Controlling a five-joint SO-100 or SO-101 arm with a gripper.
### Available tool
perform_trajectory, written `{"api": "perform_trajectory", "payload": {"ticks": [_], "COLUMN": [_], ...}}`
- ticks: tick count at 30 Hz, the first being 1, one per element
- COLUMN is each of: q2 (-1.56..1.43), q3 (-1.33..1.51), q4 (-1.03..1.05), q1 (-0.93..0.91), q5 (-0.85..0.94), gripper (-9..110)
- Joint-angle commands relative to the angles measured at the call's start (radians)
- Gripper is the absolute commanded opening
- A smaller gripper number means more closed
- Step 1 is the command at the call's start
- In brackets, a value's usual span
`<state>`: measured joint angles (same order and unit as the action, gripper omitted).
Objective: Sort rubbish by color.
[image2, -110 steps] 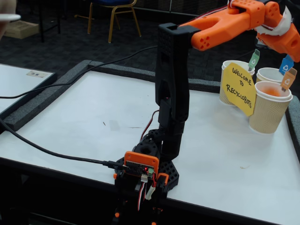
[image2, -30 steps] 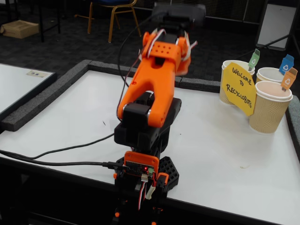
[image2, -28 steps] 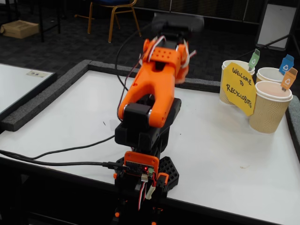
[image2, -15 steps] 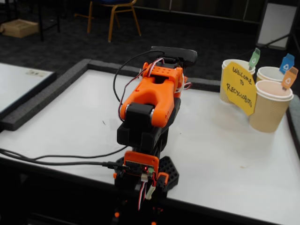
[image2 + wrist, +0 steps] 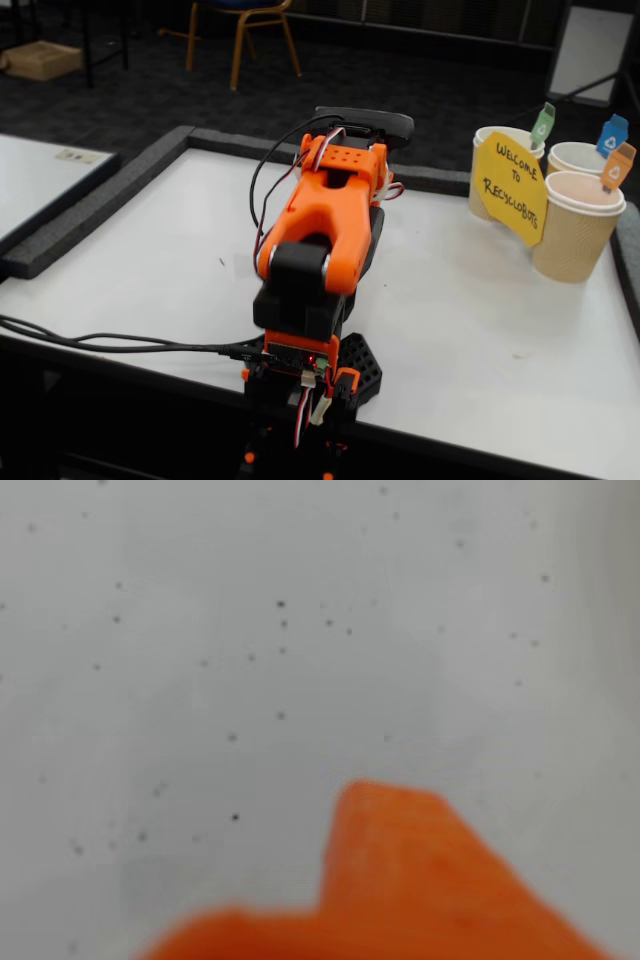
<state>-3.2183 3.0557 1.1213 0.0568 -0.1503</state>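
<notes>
Rubbish wads are the things I have to sort, but I cannot tell where they are: I can find no paper wad near the pincer (image 5: 390,830) in either view.

In the wrist view the pincer is a blurry orange shape at the bottom edge. Under it and all around it is the white table (image 5: 200,630) with small dark specks. I only see one orange piece, so I cannot tell if the pincer is released or clenched. I see nothing in it.

In the fixed view I go from the left side. Far to the left of the pincer end, a black cable (image 5: 100,345) lies on the table (image 5: 480,330) and runs to the foot of the arm. Then comes the orange arm (image 5: 325,215). It is folded low over its black base (image 5: 350,365). A black bar (image 5: 365,120) sits at its far top end. The arm hides the pincer itself here.

To the right of the pincer end, well apart from it, stands the yellow sign (image 5: 512,190). It leans in front of three beige paper cups. The cup with the green tag (image 5: 487,175) is nearest the pincer end and partly behind the sign. The cup with the blue tag (image 5: 575,158) is farther right and at the back. The cup with the orange tag (image 5: 575,230) is in front, just beside the sign.
</notes>
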Motion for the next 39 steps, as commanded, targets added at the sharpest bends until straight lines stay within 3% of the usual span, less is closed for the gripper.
{"api": "perform_trajectory", "payload": {"ticks": [1, 23, 39], "q2": [-0.071, -0.071, -0.071], "q3": [-0.028, -0.041, -0.038], "q4": [0.052, 0.1, 0.086], "q1": [0.032, 0.084, 0.005], "q5": [-0.02, -0.006, -0.017], "gripper": [4, 3, 3]}}
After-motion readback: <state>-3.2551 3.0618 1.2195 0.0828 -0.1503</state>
